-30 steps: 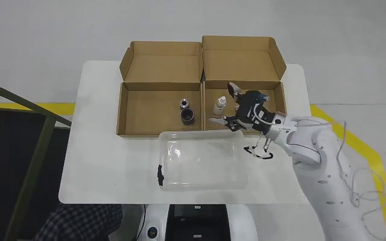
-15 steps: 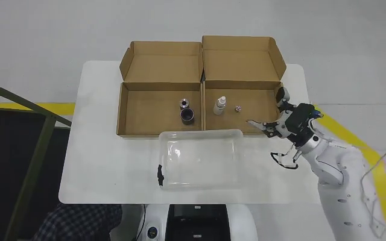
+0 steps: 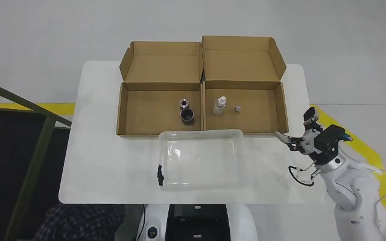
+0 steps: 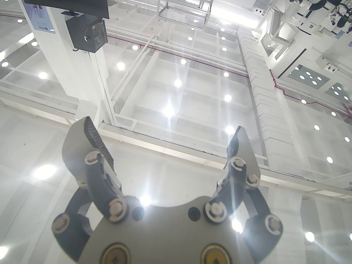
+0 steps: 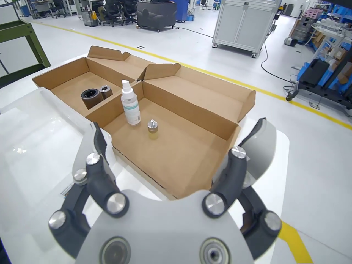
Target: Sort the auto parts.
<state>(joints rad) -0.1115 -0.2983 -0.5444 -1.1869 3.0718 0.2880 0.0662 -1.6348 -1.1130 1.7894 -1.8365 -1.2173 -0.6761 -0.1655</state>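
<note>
You cannot make out the small dark thing (image 3: pixel 160 175) on the rim of the clear bin (image 3: pixel 202 133). In the right wrist view that bin is cut off at the edge.

Your right pincer (image 3: pixel 294 125) (image 5: pixel 178 130) hangs by the near right corner of the right box (image 3: pixel 259 123), released and holding nothing. The brass fitting (image 3: pixel 237 108) (image 5: pixel 153 130) stands upright on that box's floor, just beside the spray bottle (image 3: pixel 220 105) (image 5: pixel 130 105) and well apart from the pincer.

In the left box (image 3: pixel 151 111), the dark sleeve (image 3: pixel 188 115) (image 5: pixel 89 97) and a small metal cylinder (image 3: pixel 184 103) (image 5: pixel 106 91) sit together near the dividing wall.

Your left pincer (image 4: pixel 162 127) is spread wide and empty, aimed at the ceiling lights.

The white surface (image 3: pixel 102 138) carries both boxes and the bin. Around it you see a pale floor with yellow lines, desks, chairs and a cabinet.
</note>
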